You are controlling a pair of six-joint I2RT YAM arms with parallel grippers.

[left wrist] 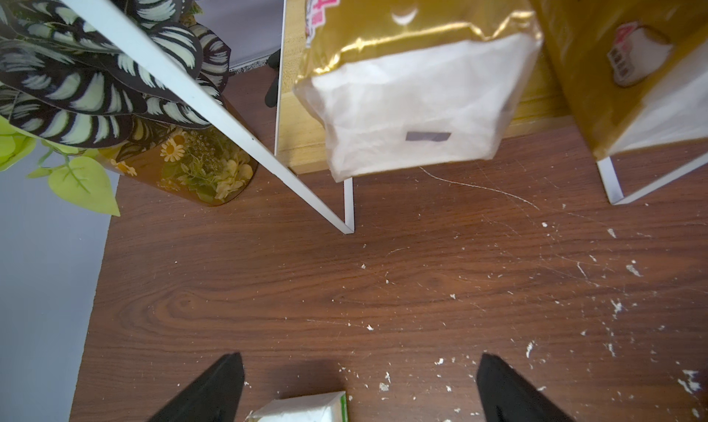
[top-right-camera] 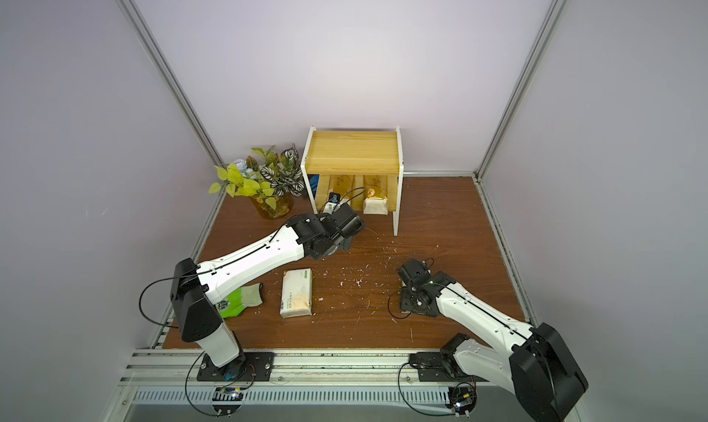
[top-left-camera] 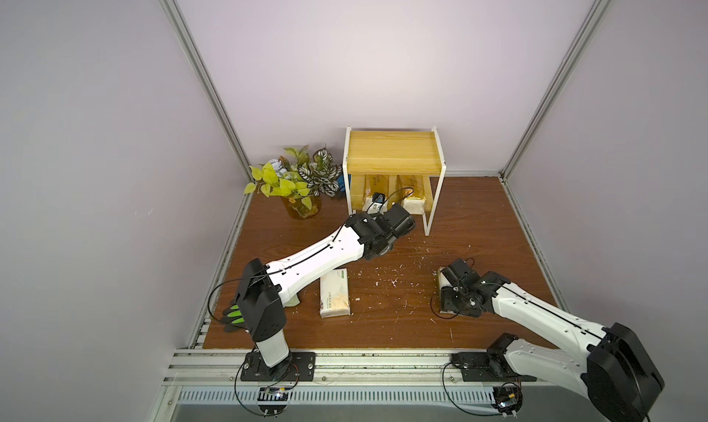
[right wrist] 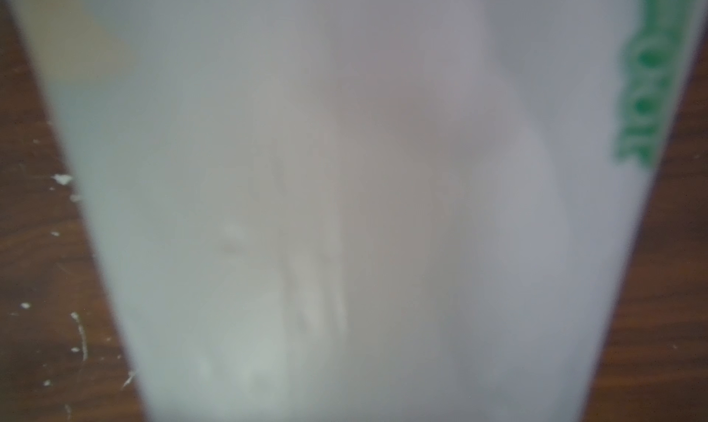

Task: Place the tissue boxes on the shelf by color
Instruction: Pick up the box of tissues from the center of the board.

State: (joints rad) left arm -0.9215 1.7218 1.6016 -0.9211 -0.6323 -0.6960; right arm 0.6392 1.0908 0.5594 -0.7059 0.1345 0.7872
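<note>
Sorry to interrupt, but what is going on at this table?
Both gold packs lie on the lower board of the shelf. The left claw hangs open before them, holding nothing. The right claw is down on one white pack on the table; its grip is hidden. The other white pack lies loose mid-table.

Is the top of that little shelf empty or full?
Empty: the shelf's top board shows bare wood; both gold packs sit underneath.

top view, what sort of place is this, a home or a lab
Most likely a lab test booth, not a home: plain grey walls in aluminium posts, two robot arms bolted to a metal rail, and a shelf and plant staged on the table.
</note>
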